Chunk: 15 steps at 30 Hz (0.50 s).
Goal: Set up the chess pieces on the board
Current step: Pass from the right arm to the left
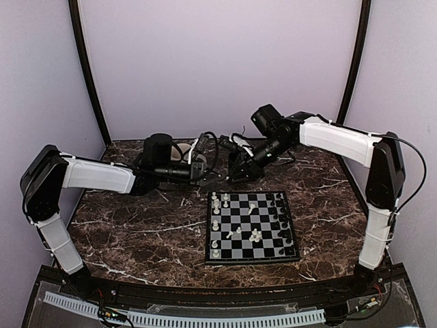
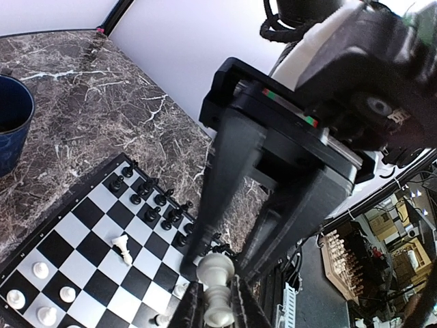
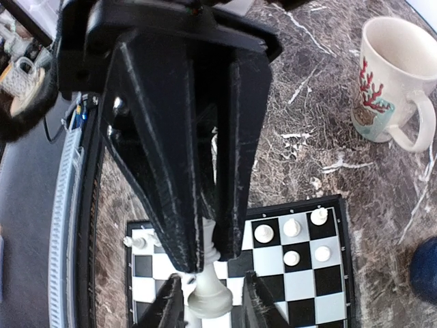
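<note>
Pinching a white piece (image 2: 216, 270) by its stem, the left gripper (image 2: 218, 307) holds it above the table (image 1: 136, 232), just beyond the board (image 1: 252, 260). The right gripper (image 3: 213, 301) has its jaws spread either side of the base, w/ gaps. White mug (image 3: 386, 75) w/ red coral print & blue cup (image 2: 10, 119): contents can't be seen.
</note>
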{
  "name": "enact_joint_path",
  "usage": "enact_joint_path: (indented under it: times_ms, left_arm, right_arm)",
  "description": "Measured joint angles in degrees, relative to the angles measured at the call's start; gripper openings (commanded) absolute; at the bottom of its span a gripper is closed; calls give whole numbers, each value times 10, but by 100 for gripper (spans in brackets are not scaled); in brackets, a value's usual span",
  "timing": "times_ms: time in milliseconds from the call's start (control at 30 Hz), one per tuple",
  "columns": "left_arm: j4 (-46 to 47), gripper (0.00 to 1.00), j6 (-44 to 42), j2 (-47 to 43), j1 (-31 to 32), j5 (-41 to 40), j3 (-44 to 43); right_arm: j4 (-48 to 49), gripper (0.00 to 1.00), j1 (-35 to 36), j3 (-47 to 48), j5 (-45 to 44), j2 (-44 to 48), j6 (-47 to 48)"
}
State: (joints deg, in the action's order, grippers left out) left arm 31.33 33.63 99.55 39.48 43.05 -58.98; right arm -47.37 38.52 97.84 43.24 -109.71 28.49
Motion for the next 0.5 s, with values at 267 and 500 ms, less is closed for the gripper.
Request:
enact_joint_path:
  times_ms: [267,500]
  left_arm:
    - [-38,13,-38,0,0,-2,-13]
    - [-186,13,-166,0,15,-73,-78]
  right_arm:
    - [6,50,-11,-47,-20,32,16]
    - [38,51,-81,-160,-19,144,25]
